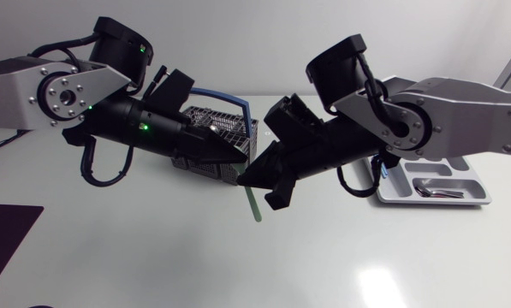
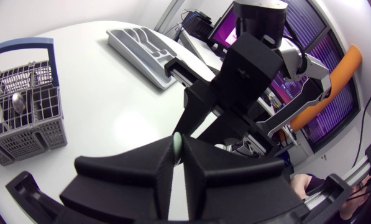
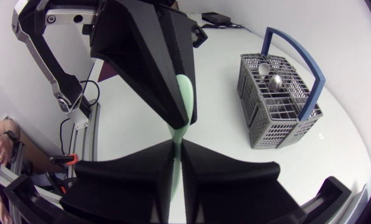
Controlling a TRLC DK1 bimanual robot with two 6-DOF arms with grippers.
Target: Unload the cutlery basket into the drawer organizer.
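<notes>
Left hand (image 1: 243, 157) and right hand (image 1: 244, 179) meet, clamped.

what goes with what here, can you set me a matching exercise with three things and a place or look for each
Things:
1. green utensil
2. cutlery basket
3. drawer organizer

Place or look:
A. beside the right arm, cutlery lying in it
B. clamped by both the left gripper and the right gripper
C. grey wire with a blue handle

Pairs: 1-B, 2-C, 3-A
</notes>
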